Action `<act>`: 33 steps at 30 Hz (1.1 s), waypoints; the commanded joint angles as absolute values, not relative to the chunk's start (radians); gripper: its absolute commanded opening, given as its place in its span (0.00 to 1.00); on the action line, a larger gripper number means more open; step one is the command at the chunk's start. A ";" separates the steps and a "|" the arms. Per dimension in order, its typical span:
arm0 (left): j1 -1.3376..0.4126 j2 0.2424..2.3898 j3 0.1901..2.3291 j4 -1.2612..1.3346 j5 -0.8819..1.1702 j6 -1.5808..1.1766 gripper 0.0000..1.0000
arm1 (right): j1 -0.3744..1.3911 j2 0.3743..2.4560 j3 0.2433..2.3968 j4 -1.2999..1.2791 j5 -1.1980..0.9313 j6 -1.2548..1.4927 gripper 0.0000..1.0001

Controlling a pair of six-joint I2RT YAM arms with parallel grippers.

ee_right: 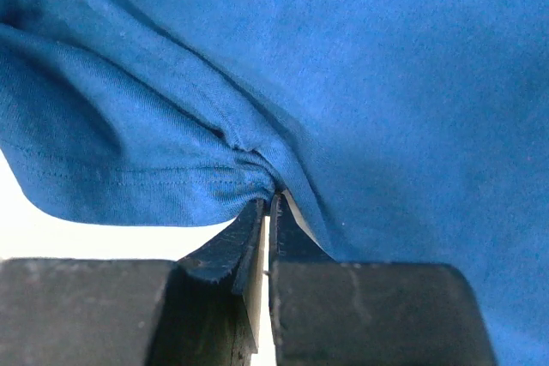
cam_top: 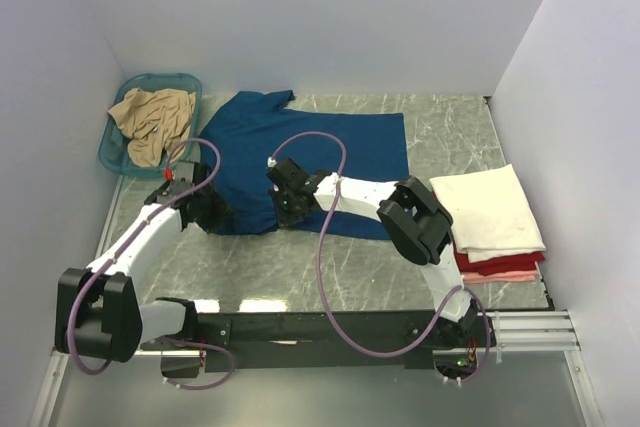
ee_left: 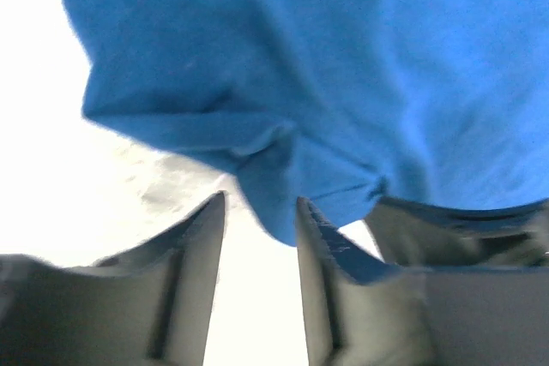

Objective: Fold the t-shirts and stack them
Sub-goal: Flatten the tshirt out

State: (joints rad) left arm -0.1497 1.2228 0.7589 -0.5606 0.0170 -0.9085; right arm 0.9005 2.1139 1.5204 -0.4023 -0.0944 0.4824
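- White walls [cam_top: 300, 17] on three sides; grey marbled desk [cam_top: 300, 272] below, arm bases along its near edge.
- Dark blue t-shirt [cam_top: 340, 147] lies spread flat over the middle of the desk and reaches toward the far edge. One sleeve is just beside the basket.
- Right fingers [ee_right: 268, 216] are pressed together on a gathered bunch of the dark blue t-shirt's hem, on its near side.
- Left fingers [cam_top: 207, 209] are at the shirt's near-left corner. They stand apart with a small lobe of blue cloth hanging between them, and nothing is clamped.
- Risk: only one side is gripped. If the right arm lifts or pulls alone, the shirt would likely drag and twist, and the fold would come out crooked.
- Risk: the left fingers have only a thin lip of hem between them. Closing on that little cloth, it may slip free mid-fold.
- Risk: the right pinch is a bunch, not a flat edge. Cannot tell how many layers are in it; a wrinkle may carry into the fold.
- Risk: purple cable [cam_top: 335, 152] loops over the shirt and might catch cloth as the arms sweep.
- Container: one teal basket [cam_top: 118, 152] at the far-left corner of the desk.
- Contents: tan t-shirt [cam_top: 152, 119], crumpled and filling the basket, not yet folded.
- Finished stack sits bare on the desk at the right edge, in no container: cream-white t-shirt [cam_top: 490, 209] on top, red t-shirt [cam_top: 500, 265] under it, pink t-shirt [cam_top: 505, 276] lowest.
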 commanded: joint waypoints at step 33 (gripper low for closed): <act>-0.178 1.364 0.729 -0.351 0.057 -0.904 0.39 | 0.888 2.095 1.520 -0.353 -0.150 0.522 0.01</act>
State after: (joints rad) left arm -0.1703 1.3495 0.6899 -0.3943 0.0521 -0.9222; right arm 0.8921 2.1323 1.5311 -0.3752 -0.1436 0.5087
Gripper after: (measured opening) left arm 0.381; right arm 0.052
